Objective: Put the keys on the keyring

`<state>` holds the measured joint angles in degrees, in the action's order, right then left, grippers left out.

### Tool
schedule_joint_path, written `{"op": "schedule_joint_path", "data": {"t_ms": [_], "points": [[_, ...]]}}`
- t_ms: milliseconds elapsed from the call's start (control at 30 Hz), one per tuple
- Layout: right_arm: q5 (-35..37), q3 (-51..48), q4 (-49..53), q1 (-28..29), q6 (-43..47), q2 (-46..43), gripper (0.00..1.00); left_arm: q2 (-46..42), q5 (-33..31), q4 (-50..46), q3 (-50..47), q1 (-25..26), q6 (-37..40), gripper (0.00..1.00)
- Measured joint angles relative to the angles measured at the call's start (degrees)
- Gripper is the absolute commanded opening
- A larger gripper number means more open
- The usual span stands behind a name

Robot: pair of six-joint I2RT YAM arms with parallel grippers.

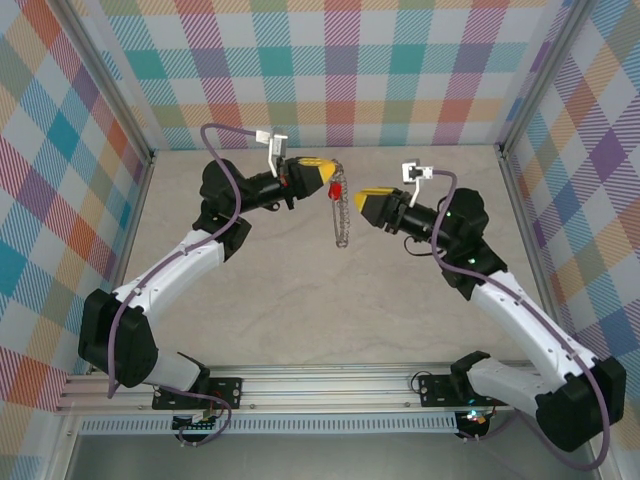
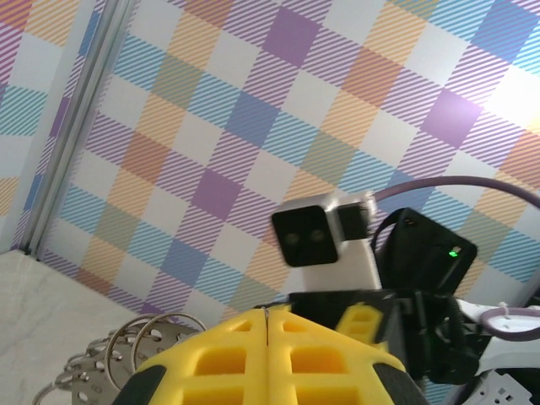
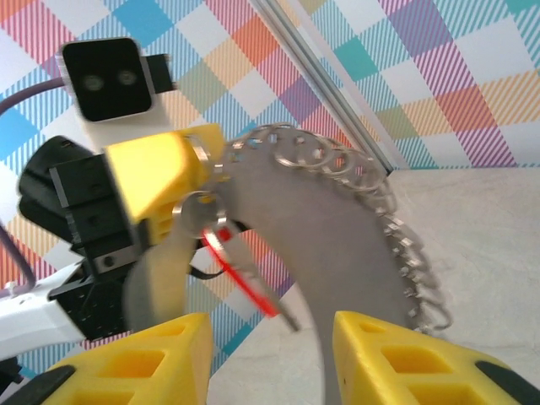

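Currently: keyring [image 1: 343, 222] was clamped in shut left gripper [image 1: 326, 172]; right gripper [image 1: 358, 200] was spread beside keyring; key [image 1: 336, 188] likely best pinched by head.

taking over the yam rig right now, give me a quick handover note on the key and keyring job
Left gripper: jaws shut on the keyring, which hangs down above the table.
Right gripper: jaws open, facing the ring, holding nothing.
Key: red-headed, dangling beside the left jaws near the top of the ring.
Done: the key looks hung on a loop, but blur prevents confirming.
Left: check it is threaded, then set the ring down.
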<state>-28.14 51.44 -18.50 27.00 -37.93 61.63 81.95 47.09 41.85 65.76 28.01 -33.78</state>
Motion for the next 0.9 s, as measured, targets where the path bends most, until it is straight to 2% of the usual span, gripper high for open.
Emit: {"op": "schedule_joint_path", "data": {"t_ms": [433,900], "points": [[0.07,2.82,-14.58,0.00,-6.27,6.03,0.37,0.00,0.37,1.84,-0.48,0.00,-1.40,0.00],[-0.37,4.28,-19.76,0.50,-9.31,9.53,0.33,0.04,0.35,1.84,-0.48,0.00,-1.40,0.00]]}}
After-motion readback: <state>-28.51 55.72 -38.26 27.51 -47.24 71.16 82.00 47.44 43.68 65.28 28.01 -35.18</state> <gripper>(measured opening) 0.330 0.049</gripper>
